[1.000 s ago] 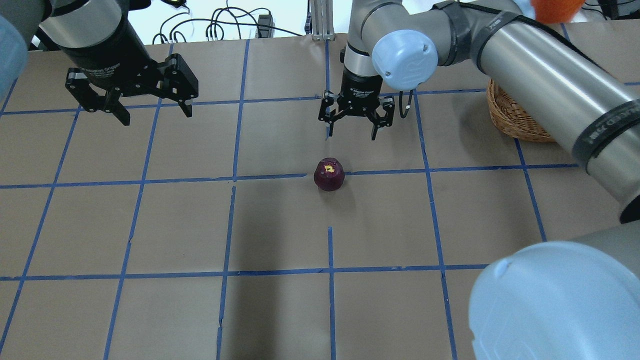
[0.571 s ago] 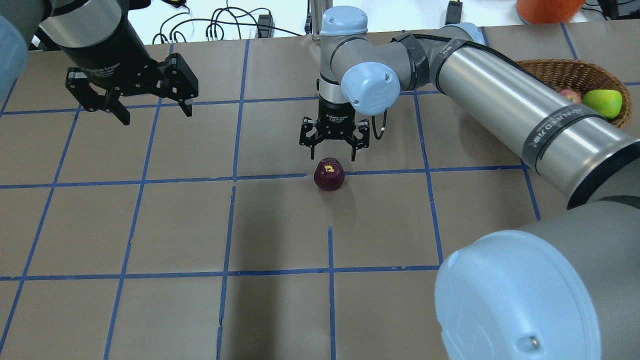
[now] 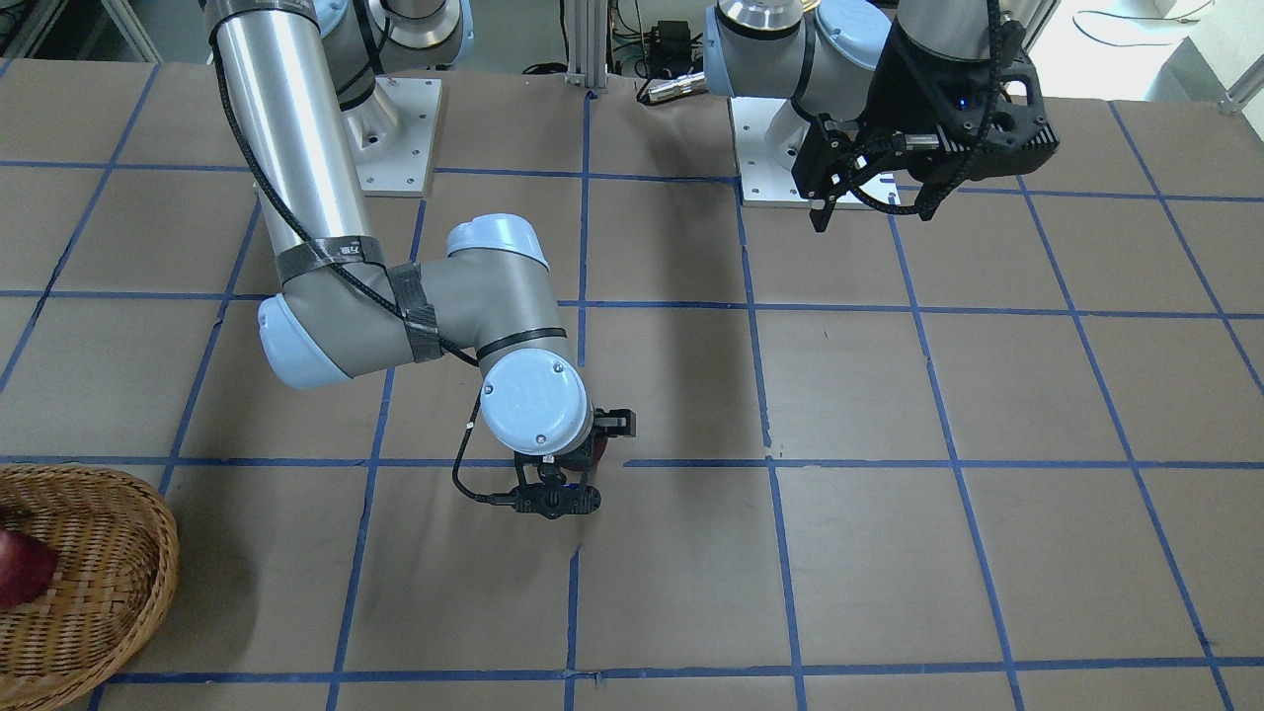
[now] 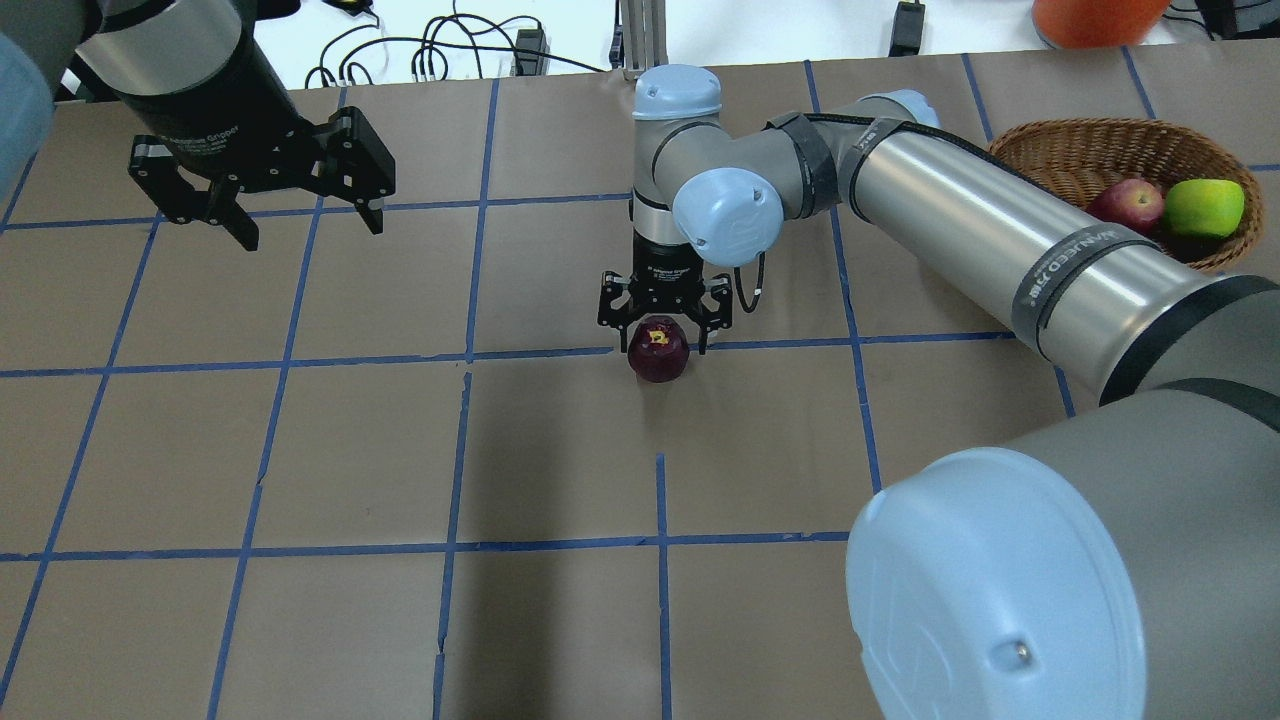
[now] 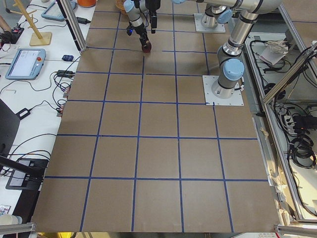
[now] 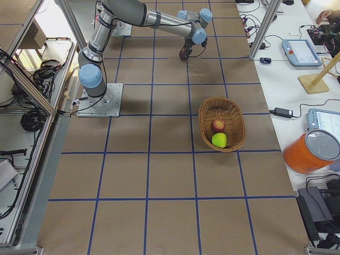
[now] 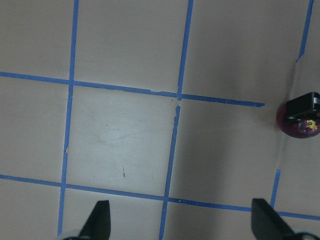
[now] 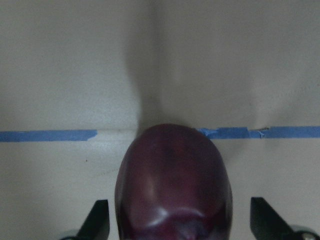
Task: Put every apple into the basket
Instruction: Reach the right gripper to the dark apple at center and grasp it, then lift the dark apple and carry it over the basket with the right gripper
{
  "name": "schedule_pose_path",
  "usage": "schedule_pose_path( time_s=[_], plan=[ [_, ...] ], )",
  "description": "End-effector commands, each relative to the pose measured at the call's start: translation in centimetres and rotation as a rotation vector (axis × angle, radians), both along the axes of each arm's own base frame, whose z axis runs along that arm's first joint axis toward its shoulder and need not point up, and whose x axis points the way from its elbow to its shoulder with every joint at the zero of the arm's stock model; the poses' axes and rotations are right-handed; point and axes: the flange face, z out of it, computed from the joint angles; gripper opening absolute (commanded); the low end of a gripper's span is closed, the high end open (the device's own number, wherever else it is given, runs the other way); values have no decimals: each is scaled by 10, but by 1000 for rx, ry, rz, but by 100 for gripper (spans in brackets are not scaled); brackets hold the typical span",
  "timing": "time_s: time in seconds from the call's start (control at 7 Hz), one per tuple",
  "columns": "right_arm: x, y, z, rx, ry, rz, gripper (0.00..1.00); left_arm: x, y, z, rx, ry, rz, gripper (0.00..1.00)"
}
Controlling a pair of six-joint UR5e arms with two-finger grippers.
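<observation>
Two of the three apples were already in the basket (image 4: 1065,150), where the red apple (image 4: 1126,205) and the yellow-green apple (image 4: 1204,206) lay side by side. Only the maroon apple (image 4: 657,352) was left, so the task looked about two thirds done. That apple sat on the table (image 4: 560,620) near its middle, right on a blue tape line (image 4: 540,352) and well apart from the basket. It was dark purple-red, glossy and rounded, with a ragged yellow patch at the stem end, turned upward.

The right gripper (image 4: 659,335) hung at a slant over it with its jaws spread, one finger on each side of the fruit. The wrist view showed a gap between each finger and the skin, so nothing was gripped yet. Closing and lifting seemed the step in hand. The left gripper (image 4: 312,232) hovered well away above the table's far left, jaws also spread and holding nothing.
</observation>
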Motion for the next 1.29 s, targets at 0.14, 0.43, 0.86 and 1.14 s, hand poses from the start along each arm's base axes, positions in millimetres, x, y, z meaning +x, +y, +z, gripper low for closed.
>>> schedule_pose_path(
  time_s=[0.14, 0.43, 0.86, 1.14],
  plan=[
    [5, -3, -6, -25, -19, -20, 55, 0, 0, 2, -6, 0, 0, 100],
    [4, -9, 6, -64, -7, -39, 0, -1, 3, 3, -3, -1, -2, 100],
    [-100, -51, 107, -183, 76, -140, 0, -1, 1, 2, -6, -1, -3, 100],
    [-236, -87, 145, -222, 186, -185, 0, -1, 1, 2, -6, -1, -3, 100]
  ],
)
